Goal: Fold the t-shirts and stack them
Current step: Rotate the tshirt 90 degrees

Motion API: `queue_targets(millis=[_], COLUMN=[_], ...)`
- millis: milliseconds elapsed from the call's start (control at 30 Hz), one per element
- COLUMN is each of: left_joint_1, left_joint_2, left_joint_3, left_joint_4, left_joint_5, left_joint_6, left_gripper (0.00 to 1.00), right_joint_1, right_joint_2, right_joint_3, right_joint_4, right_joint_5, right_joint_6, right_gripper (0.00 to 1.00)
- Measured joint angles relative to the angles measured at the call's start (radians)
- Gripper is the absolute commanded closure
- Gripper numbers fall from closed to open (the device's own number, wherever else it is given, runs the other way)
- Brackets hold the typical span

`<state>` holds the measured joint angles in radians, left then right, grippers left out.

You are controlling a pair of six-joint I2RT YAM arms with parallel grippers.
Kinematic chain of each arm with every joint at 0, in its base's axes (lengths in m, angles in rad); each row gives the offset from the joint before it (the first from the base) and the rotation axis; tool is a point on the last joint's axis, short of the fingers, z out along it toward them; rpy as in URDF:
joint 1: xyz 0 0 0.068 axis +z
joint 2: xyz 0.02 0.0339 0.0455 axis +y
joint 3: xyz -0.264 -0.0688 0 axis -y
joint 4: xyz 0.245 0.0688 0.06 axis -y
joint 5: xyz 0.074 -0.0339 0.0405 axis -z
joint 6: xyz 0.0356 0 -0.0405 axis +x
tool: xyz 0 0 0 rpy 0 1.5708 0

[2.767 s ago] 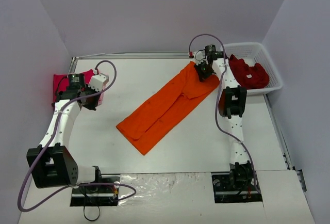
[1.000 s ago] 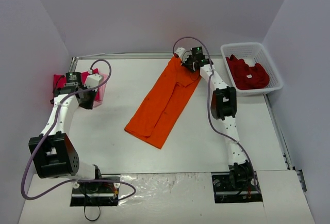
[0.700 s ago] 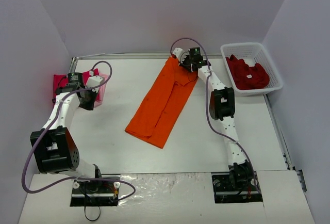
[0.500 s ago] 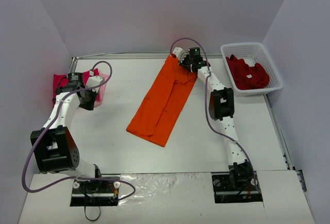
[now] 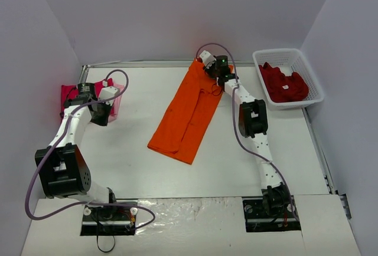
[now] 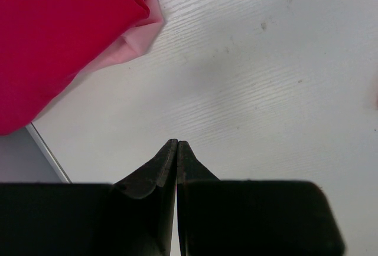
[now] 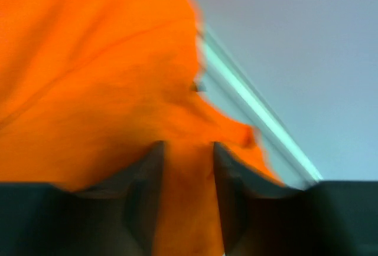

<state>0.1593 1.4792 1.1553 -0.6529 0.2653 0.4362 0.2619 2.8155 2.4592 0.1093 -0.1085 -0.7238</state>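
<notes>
T-shirt (image 5: 184, 114) – orange – just released by right hand (image 7: 184, 148).

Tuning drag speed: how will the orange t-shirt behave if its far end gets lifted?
Probably floppy: the orange t-shirt lies flat and creased, wrinkling at the right gripper. Likely light, being thin cloth; the free end should drape and trail.

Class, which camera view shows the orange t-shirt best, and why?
The top external view: it shows nearly the whole orange t-shirt as a long strip. The right wrist view shows only a blurred close-up patch; the left wrist view shows no clear part.
</notes>
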Motion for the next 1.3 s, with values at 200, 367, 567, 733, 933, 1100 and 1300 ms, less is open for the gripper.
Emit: queue_targets(millis=[200,367,567,733,933,1100,1300], left_joint_1=[0.000,0.000,0.000,0.000,0.000,0.000,0.000], left_joint_2=[0.000,-0.010,-0.061,-0.108,-0.157,-0.175,-0.176], left_joint_3=[0.000,-0.002,-0.007,-0.008,-0.027,-0.040,-0.040], left_joint_4=[0.000,0.001,0.003,0.006,0.014,0.027,0.034], left_joint_5=[0.020,0.040,0.072,0.104,0.140,0.166,0.186], left_joint_6=[-0.001,-0.003,-0.005,-0.013,-0.028,-0.043,-0.062], left_gripper=[0.98,0.98,0.98,0.97,0.96,0.98,0.98], right_joint_1=[-0.023,-0.050,-0.079,-0.104,-0.131,-0.136,-0.117], right_joint_2=[-0.051,-0.109,-0.243,-0.428,-0.665,-0.826,-0.877], right_joint_3=[-0.098,-0.179,-0.317,-0.454,-0.568,-0.639,-0.746], right_joint_4=[0.097,0.113,0.123,0.134,0.064,-0.137,-0.383], right_joint_5=[0.057,0.111,0.178,0.201,0.145,0.009,-0.156], right_joint_6=[0.077,0.126,0.160,0.167,0.179,0.189,0.184], right_gripper=[0.42,0.38,0.37,0.36,0.87,1.00,1.00])
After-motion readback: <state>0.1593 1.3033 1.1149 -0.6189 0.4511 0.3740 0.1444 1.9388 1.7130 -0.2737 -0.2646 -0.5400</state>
